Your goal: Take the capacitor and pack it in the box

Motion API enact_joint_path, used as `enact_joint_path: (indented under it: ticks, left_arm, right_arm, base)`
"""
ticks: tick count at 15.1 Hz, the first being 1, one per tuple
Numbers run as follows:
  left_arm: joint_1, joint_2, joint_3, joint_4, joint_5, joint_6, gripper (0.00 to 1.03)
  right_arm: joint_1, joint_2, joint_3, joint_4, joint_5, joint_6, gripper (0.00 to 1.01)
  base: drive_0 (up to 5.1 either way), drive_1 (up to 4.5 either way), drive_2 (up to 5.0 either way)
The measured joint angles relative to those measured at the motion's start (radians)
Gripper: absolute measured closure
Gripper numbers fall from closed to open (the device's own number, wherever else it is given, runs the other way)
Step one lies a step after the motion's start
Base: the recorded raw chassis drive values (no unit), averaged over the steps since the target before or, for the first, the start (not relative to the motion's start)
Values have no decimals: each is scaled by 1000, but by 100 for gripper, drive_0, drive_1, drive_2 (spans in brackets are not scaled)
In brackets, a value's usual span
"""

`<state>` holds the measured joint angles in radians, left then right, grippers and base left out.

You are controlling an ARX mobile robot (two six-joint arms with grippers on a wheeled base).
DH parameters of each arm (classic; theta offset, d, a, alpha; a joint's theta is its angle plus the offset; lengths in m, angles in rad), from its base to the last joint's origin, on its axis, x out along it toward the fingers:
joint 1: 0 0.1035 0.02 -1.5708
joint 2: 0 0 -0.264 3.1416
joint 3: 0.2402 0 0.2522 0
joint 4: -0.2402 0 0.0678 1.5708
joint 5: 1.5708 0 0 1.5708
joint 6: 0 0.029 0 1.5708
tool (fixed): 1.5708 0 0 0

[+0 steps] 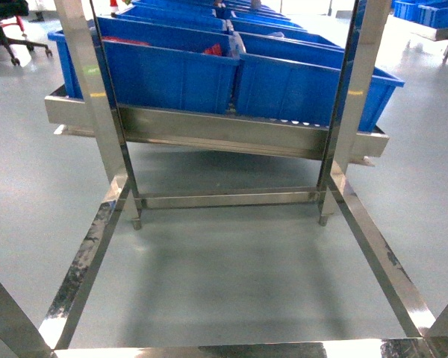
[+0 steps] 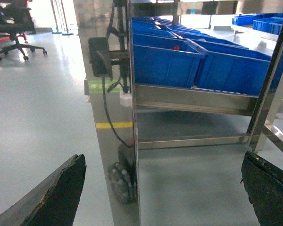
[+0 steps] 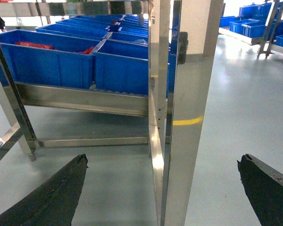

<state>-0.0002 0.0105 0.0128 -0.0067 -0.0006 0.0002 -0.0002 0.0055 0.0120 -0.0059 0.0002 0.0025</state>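
A grey, glossy floor [image 1: 231, 276] fills the lower part of the head view, framed by the rails of a steel rack [image 1: 224, 134]. The rack's sloped shelf carries rows of blue bins [image 1: 172, 74] set side by side and running back in lines. Red items show inside some bins: a patch at the inner corner of the front left bin [image 1: 213, 50] in the head view, and more in the bins seen from the right wrist [image 3: 33, 45]. They are too small and blurred to tell whether any of them is the capacitor. The pink box does not show in any view.

A black office chair [image 1: 7, 30] stands on the floor at the far left, well apart from the rack. More blue bins [image 1: 425, 11] sit on another rack at the far right.

In the left wrist view a wide steel post [image 2: 108, 94] stands just beside the rack, with a black cable [image 2: 108, 117] hanging down its face, and a yellow line [image 2: 113, 125] crosses the post partway up.

The left hand [image 2: 165, 197] is spread wide, its two dark fingers [image 2: 56, 197] at the lower corners of its view with nothing between them. The right hand [image 3: 165, 197] is likewise spread apart and holds nothing, its fingers [image 3: 52, 197] low over the floor on either side of a steel post [image 3: 179, 117]. Neither hand shows in the head view.
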Motion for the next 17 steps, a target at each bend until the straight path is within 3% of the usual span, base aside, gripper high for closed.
enact_joint_path:
  ticks: [17]
  left_arm:
    - [0, 0, 0, 0, 0, 0, 5]
  right_arm:
    - [0, 0, 0, 0, 0, 0, 3]
  base:
    - [0, 0, 0]
